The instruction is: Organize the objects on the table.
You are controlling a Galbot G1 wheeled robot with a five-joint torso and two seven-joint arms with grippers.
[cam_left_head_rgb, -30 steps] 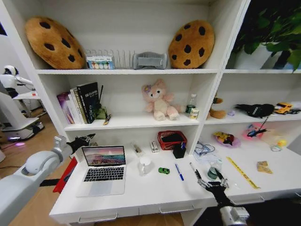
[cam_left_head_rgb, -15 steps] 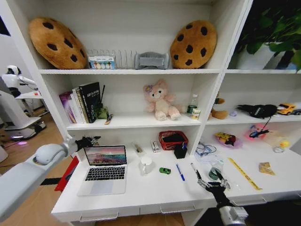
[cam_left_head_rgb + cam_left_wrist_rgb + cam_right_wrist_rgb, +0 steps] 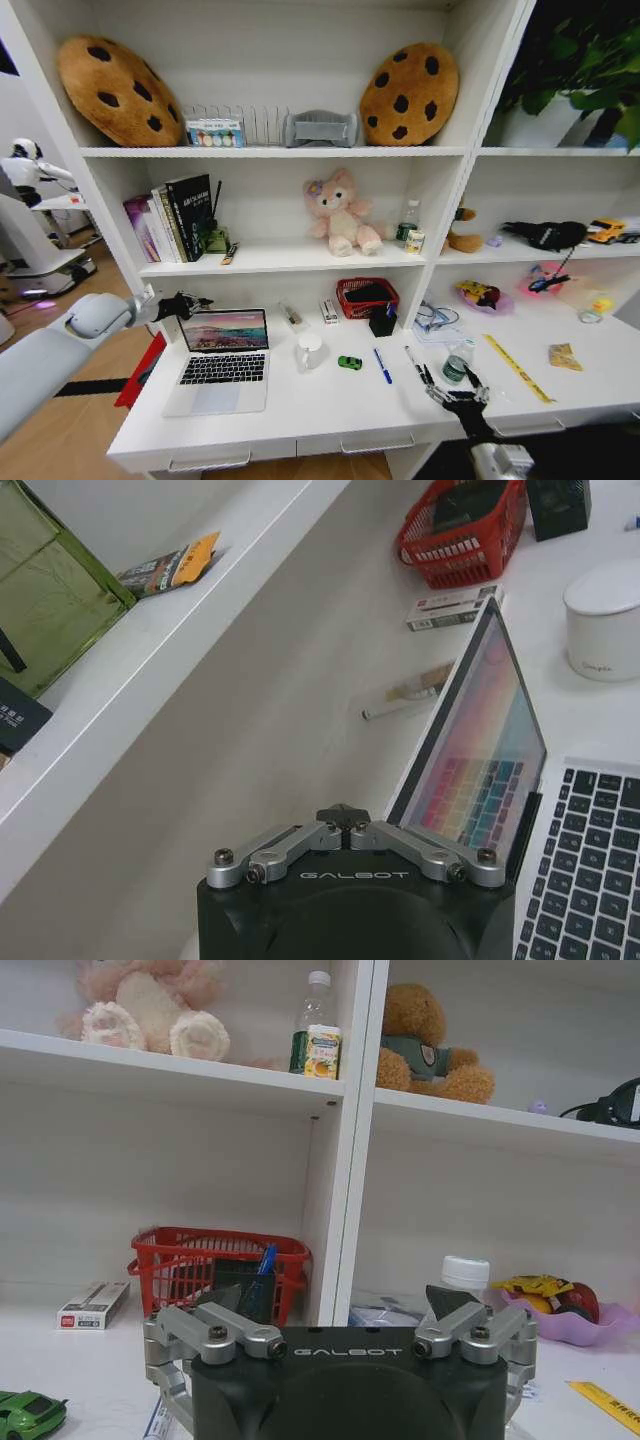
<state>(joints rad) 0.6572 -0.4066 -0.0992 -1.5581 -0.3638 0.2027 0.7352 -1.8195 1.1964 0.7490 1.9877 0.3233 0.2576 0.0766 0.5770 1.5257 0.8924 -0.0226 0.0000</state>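
Desk (image 3: 300,410) from the head cam: laptop (image 3: 220,358) open on the left, mug (image 3: 310,350) beside it, green car (image 3: 349,362) and blue pen (image 3: 382,365) mid-desk, black pen (image 3: 413,358) and small bottle (image 3: 457,360) further right. Left gripper (image 3: 185,302) hangs just past the screen's top-left corner, holding nothing. Right gripper (image 3: 455,390) sits low at the front edge near the bottle, fingers spread, empty.

Left wrist cam: left gripper (image 3: 345,825) has its fingers folded together, right at the lid's (image 3: 505,740) upper edge. My guess is the laptop's stiff, fairly heavy, with a fragile screen, so push the lid near its top edge, not the glass.

Right wrist cam: right gripper (image 3: 340,1332) wide open, the bottle's white cap (image 3: 465,1272) just ahead. Bottle looks light, smooth, tippy; I'd grab mid-body. Car (image 3: 30,1412) is tiny, light and could roll.
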